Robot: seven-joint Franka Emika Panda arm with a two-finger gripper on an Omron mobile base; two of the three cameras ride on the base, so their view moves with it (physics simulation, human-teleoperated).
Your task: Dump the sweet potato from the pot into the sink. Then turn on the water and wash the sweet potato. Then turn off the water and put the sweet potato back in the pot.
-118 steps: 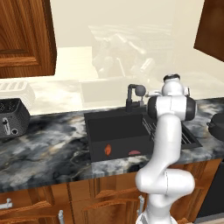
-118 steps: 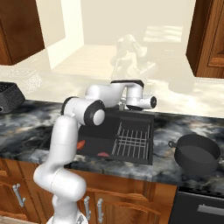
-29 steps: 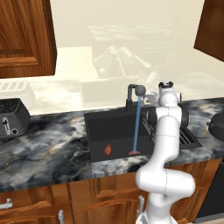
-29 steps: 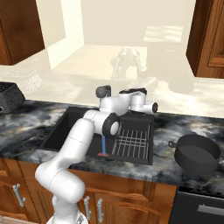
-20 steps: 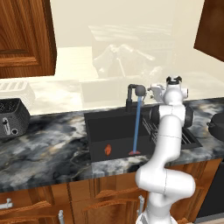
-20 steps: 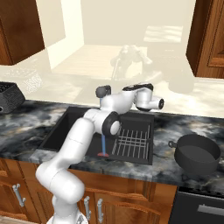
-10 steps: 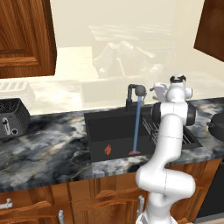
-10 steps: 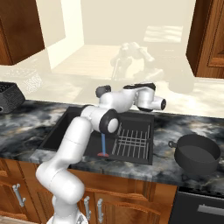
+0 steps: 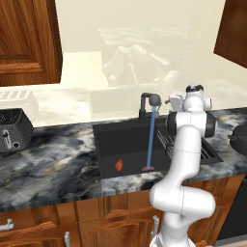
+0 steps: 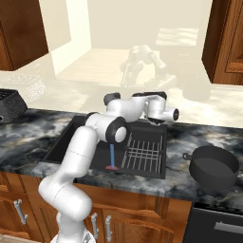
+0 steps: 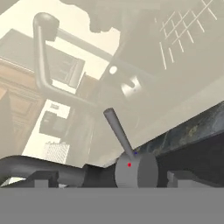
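The sweet potato [image 9: 118, 165] lies on the floor of the sink [image 9: 107, 144], left of the falling water [image 9: 150, 140]. That blue stream runs from the black faucet [image 9: 153, 100] to the basin floor. My gripper [image 9: 172, 102] hovers open just right of the faucet head, holding nothing. In the hand view the faucet lever [image 11: 118, 132] stands tilted between my wide-apart fingertips [image 11: 44, 179], untouched. The black pot [image 10: 213, 166] sits upright on the counter right of the sink [image 10: 64, 142]; my gripper [image 10: 153, 121] hangs over the basin's back edge.
A wire rack [image 10: 144, 152] fills the right half of the basin. A flat red sliver [image 9: 147, 168] lies where the water lands. A toaster [image 9: 13, 129] stands at the far left of the marbled counter [image 9: 53, 164]. Wooden cabinets hang above on both sides.
Water has come on since the earliest frames. Over the last second my hand has moved slightly down and toward the faucet lever, jaws staying open.
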